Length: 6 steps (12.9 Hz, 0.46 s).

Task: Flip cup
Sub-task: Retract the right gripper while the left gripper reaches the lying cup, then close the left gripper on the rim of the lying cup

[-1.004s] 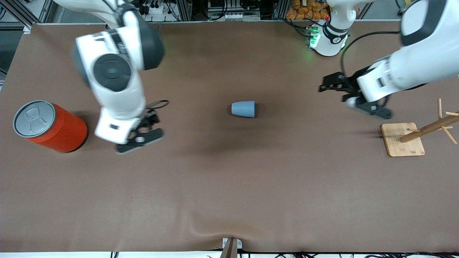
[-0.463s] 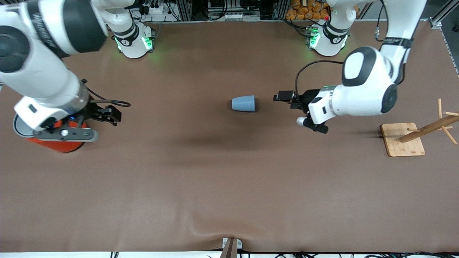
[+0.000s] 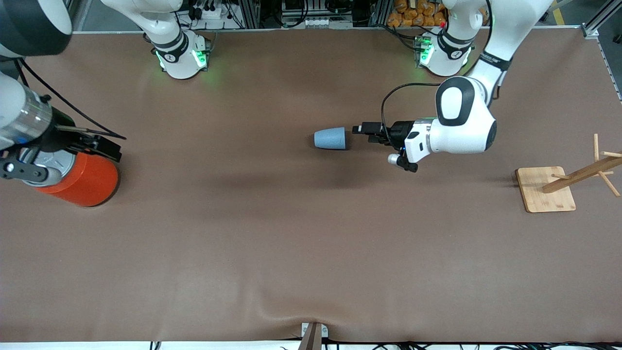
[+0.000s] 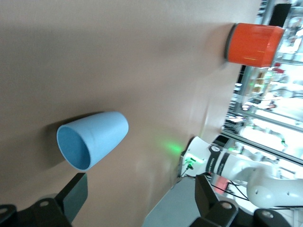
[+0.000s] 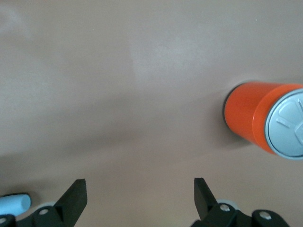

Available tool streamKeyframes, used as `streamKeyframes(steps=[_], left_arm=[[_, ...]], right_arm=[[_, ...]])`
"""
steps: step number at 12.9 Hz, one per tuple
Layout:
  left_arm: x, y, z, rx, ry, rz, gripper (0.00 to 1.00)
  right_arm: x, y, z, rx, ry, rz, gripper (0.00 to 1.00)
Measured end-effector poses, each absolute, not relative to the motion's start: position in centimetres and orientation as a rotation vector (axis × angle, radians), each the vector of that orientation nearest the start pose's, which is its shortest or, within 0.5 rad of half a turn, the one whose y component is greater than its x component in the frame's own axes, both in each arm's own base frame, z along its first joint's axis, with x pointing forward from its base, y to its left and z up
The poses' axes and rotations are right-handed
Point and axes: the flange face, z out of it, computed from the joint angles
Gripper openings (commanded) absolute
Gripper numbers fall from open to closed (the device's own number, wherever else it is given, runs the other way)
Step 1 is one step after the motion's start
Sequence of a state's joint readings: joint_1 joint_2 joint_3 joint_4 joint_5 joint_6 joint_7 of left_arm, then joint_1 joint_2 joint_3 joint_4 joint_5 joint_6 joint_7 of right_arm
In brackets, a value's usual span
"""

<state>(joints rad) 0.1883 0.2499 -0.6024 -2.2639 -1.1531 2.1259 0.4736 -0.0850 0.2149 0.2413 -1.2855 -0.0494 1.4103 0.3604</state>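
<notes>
Reaching in with the left gripper [image 3: 358, 130], fingers spread wide, still well above and to the side of the open mouth of the cup [image 3: 330, 138] lying on its side mid-table; next, probably pinching its rim and tipping it up, with the right gripper [image 3: 109, 148] waiting open over the orange can [image 3: 80, 177].

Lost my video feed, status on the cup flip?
Left pincer open, still well above cup's rim end, not touching. Right pincer open above orange can, waiting. Cup on its side, mid-table. Nothing in the way.
</notes>
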Motion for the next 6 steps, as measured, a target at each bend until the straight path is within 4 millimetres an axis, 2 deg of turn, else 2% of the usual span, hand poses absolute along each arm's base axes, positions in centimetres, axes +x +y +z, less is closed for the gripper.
streamKeyframes(steps=[3, 6], left_arm=[[42.5, -23.6, 23.3, 2.051, 0.046, -0.356, 1.0], [41.0, -23.3, 20.7, 2.016, 0.107, -0.325, 1.0]], right_arm=[[57.9, 4.3, 62.9, -3.145, 0.358, 0.113, 1.0], [56.5, 3.8, 61.7, -3.15, 0.345, 0.04, 1.0]])
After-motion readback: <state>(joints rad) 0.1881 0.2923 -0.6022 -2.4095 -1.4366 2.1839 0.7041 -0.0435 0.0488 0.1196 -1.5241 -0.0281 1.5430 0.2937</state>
